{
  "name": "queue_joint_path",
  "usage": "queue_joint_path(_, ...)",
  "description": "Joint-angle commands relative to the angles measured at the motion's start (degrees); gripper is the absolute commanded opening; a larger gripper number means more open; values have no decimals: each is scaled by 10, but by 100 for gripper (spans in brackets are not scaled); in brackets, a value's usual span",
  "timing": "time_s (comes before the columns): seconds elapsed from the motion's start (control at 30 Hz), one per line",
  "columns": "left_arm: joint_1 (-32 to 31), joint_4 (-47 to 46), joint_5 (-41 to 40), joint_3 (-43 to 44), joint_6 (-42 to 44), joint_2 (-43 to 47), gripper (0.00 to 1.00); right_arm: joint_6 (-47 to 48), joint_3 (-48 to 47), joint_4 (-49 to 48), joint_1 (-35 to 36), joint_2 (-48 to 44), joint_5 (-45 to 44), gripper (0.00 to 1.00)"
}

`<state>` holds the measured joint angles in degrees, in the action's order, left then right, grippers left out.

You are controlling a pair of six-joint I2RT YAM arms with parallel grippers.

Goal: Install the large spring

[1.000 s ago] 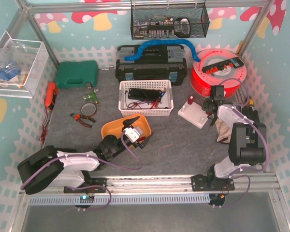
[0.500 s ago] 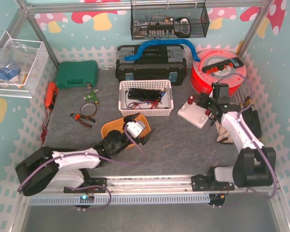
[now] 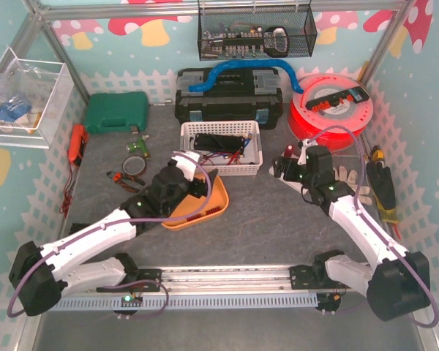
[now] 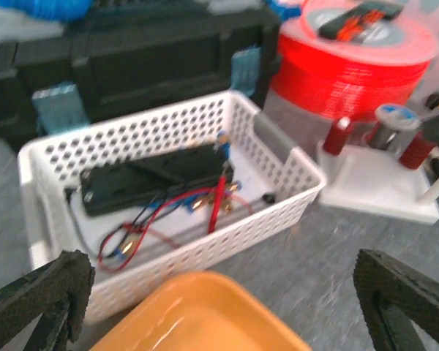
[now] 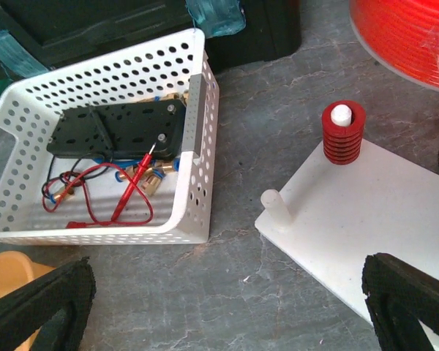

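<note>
the right fingers (image 5: 44, 307) stand wide apart with nothing between them, one in each lower corner of the wrist view, hanging over the table (image 5: 227, 292). that spread looks meant for closing around something bulky. just above them in the frame lies the white plate (image 5: 366, 219). it has a bare peg (image 5: 276, 210) at its left edge and a red spring (image 5: 342, 135) seated on another peg further up. the bare peg is probably where the part should go.

the left fingers (image 4: 36, 300) are equally spread and empty. they hang over the orange tray (image 4: 205, 314) at the bottom of their view, with the white basket (image 4: 168, 183) beyond.

the large spring i cannot place for certain: a grey cylinder (image 4: 388, 123) at the upper right of that view, behind the plate, may be it.
</note>
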<state>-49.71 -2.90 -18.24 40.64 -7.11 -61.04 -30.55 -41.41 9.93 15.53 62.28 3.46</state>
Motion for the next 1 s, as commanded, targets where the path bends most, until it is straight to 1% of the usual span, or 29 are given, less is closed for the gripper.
queue_joint_path(0.0,57,207,77,51,-124,3,93,-31,27,-34,3,-50,-13,98)
queue_joint_path(0.07,79,270,123,82,-142,-6,85,-55,33,-24,3,-77,-24,98)
queue_joint_path(0.17,93,349,149,146,-134,-14,77,-101,44,-27,3,-126,-47,97)
queue_joint_path(0.23,100,390,163,205,-116,-25,76,-121,43,-29,3,-147,-56,97)
queue_joint_path(0.33,112,463,166,305,-84,-67,73,-139,25,6,3,-151,-68,97)
queue_joint_path(0.43,114,505,188,353,-15,-112,72,-119,13,53,3,-139,-48,97)
queue_joint_path(0.57,117,507,168,332,57,-150,71,-92,9,109,3,-118,-26,97)
queue_joint_path(0.67,129,502,184,304,98,-180,70,-63,15,118,3,-120,-32,95)
queue_joint_path(0.73,140,499,213,286,121,-200,65,-35,9,130,3,-130,-54,94)
queue_joint_path(0.8,144,500,248,280,140,-215,58,-30,-4,154,3,-143,-93,94)
queue_joint_path(0.87,144,487,276,268,145,-216,51,-13,-8,151,3,-157,-97,94)
queue_joint_path(0.97,148,479,312,248,159,-222,50,12,-16,149,3,-158,-97,94)
